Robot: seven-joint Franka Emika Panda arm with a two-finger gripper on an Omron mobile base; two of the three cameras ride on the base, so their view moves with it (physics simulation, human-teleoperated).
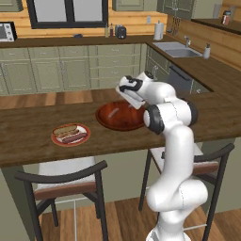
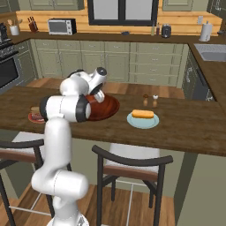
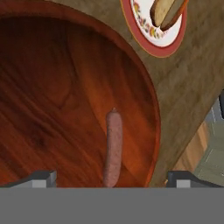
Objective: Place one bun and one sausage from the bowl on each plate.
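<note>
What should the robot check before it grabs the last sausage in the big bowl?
1. End effector open wide: ok.
2. Sausage lying between the fingertips: ok.
3. Sausage alone in the bowl, nothing blocking: ok.
4. Red-rimmed plate already has bun and sausage: ok.
5. Teal plate has a bun, room for a sausage: ok.
6. Fingertips low enough to pinch: cannot tell.

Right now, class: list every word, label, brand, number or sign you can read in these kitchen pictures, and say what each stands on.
None can be read.
Silver microwave: front panel too small to show any text.
White red-rimmed plate: coloured speckles, no letters.
Large reddish-brown wooden bowl: wood grain, no marking.
</note>
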